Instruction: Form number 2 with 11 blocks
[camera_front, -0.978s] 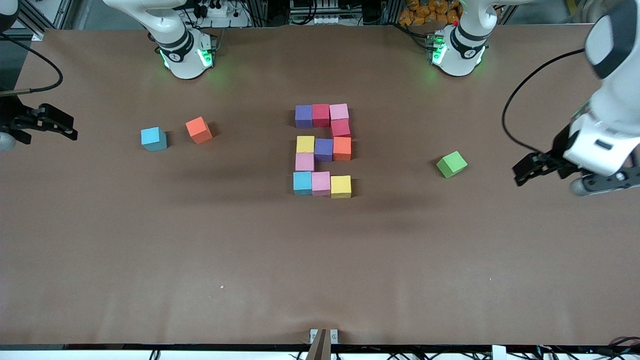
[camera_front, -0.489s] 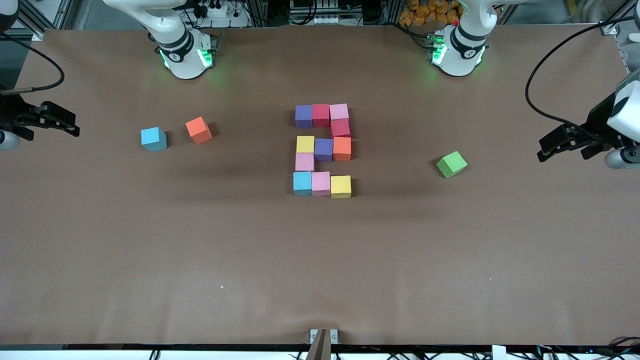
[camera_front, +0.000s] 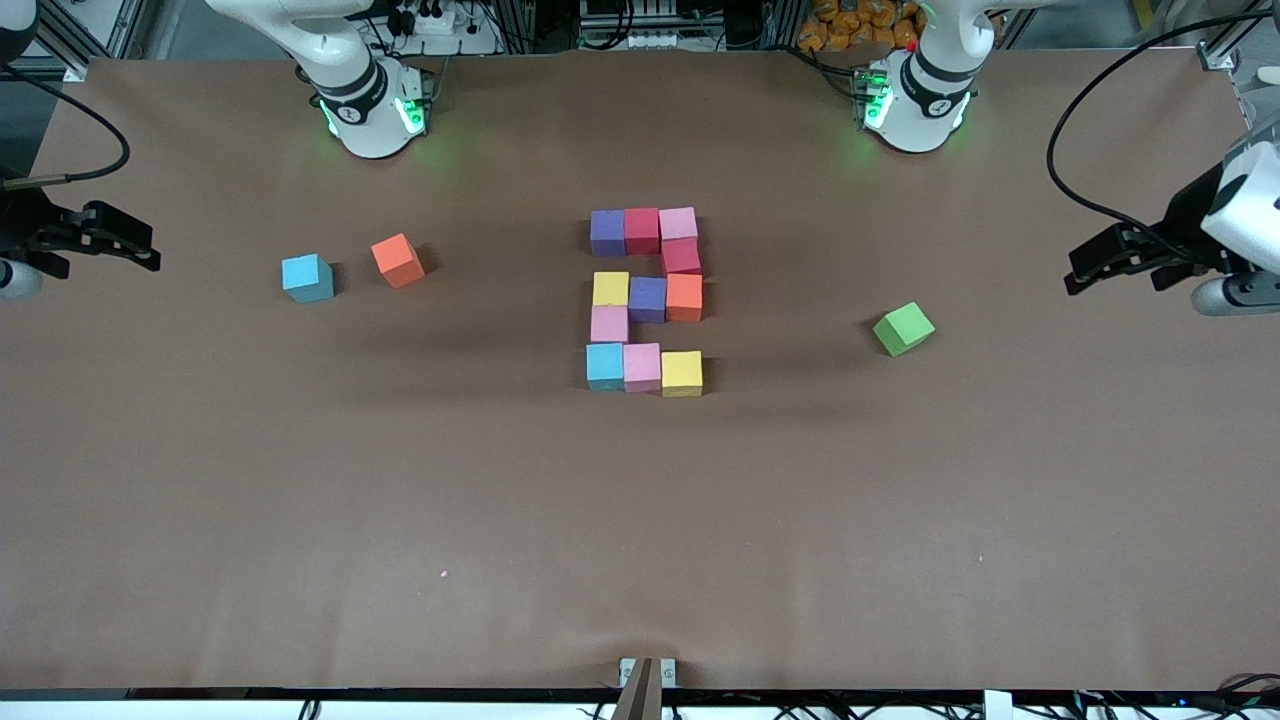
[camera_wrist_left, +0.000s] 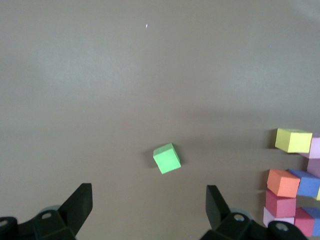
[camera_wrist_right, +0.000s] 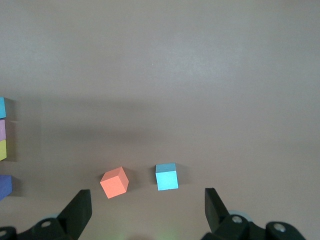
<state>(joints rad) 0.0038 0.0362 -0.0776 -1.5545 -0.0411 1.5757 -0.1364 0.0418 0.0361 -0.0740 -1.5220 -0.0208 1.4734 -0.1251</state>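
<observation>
- Since a second ago, your left tool (camera_front: 1085, 268) has pulled away from beside the green cube (camera_front: 903, 328) and now hangs over the left arm's end of the desk (camera_front: 300, 520), fingers spread and holding nothing; the cubes have not shifted.
- Your right tool (camera_front: 140, 252) waits over the right arm's end of the desk, also spread wide and empty.
- At mid-desk the blocks (camera_front: 646, 300) already stand as the number 2 (camera_front: 684, 262), eleven cubes touching edge to edge: a row of three, one red, a row of three, one pink, a row of three.
- Toward the right arm's end sit a spare light blue cube (camera_front: 307, 277) and a spare orange cube (camera_front: 398, 260), just beside each other but apart; both show in the right wrist view too.
- Judging by the matte foam look, expect these cubes to be very light, soft under pressure and not slippery, so a gentle pinch should do.
- If you must adjust one, take it across two flat sides from above; inside the digit most sides are blocked by neighbours, and a nudge would likely slide the light cubes out of line.
</observation>
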